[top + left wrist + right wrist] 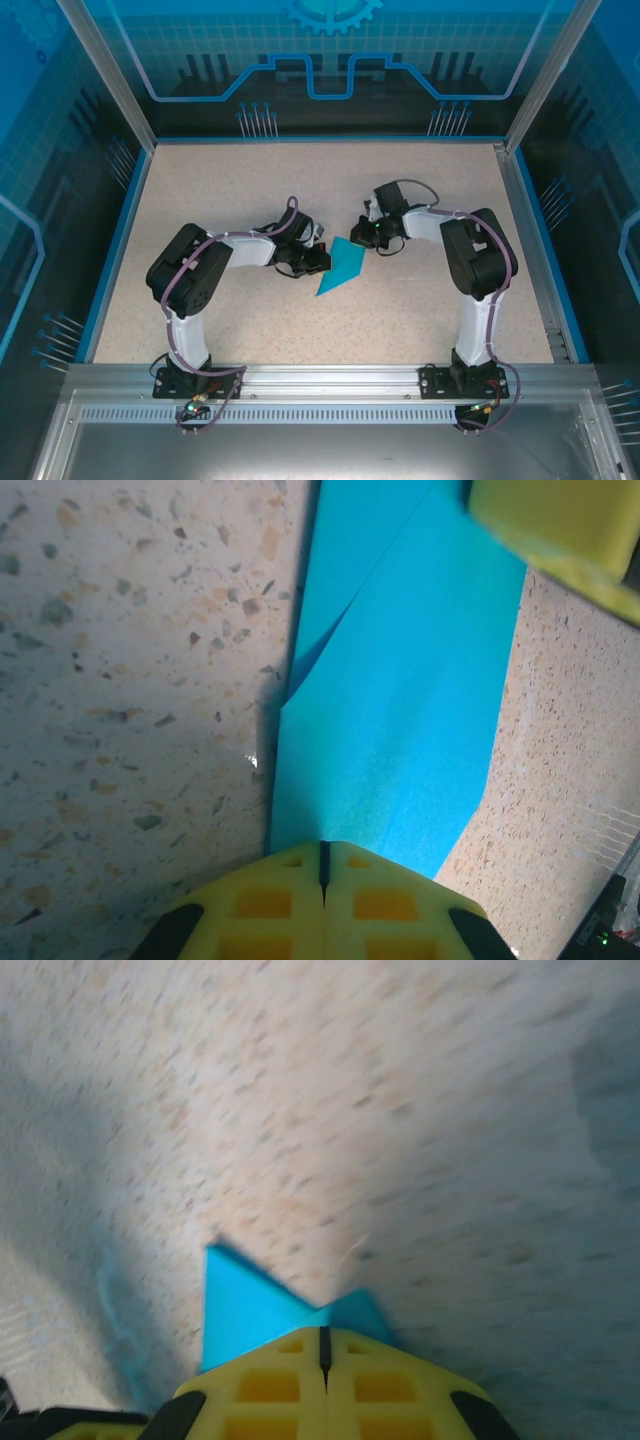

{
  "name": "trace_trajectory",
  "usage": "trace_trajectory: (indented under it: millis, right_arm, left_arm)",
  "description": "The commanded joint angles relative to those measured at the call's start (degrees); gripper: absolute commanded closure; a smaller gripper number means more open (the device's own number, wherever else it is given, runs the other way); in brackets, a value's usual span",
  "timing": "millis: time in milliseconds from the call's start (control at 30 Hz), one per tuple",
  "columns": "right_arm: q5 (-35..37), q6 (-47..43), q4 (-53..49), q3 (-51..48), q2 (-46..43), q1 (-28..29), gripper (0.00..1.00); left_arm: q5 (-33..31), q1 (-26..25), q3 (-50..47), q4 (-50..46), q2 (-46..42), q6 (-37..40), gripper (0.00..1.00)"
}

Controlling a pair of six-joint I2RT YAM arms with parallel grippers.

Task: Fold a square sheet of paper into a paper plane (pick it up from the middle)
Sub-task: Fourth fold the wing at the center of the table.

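The square sheet of paper [338,268] is teal-blue, partly folded into a slim kite-like shape, and lies on the speckled table between the two arms. My left gripper [313,262] is shut, its fingertips [322,865] down on the sheet's near end; the paper [400,680] runs flat away from them with a folded flap on its left. My right gripper [369,236] is shut at the sheet's far upper corner. In the right wrist view, two teal points of paper [240,1305] stick out from under the shut right gripper [323,1345]. That view is blurred.
The right gripper's yellow finger [560,530] hangs over the sheet's far end in the left wrist view. A blue rim [330,140] and dark enclosure walls border the speckled table [250,190]. The metal rail [330,380] with both arm bases runs along the near edge.
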Motion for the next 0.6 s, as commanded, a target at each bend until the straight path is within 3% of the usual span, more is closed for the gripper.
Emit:
trace_trajectory:
  millis: [0, 233, 567]
  right_arm:
    - [6.3, 0.7, -4.9, 1.1, 0.6, -2.5, 0.96]
    - [8.5, -0.9, -5.0, 0.1, -9.5, 1.2, 0.95]
    - [-2.8, 5.6, 4.3, -9.4, -9.8, 7.0, 0.95]
  left_arm:
    - [-0.7, -0.3, -0.9, -8.0, 0.9, 1.5, 1.0]
    - [-1.0, -0.4, -0.8, -8.1, 0.4, 1.3, 1.0]
    - [-1.0, -0.6, -0.7, -7.6, -0.7, 1.4, 1.0]
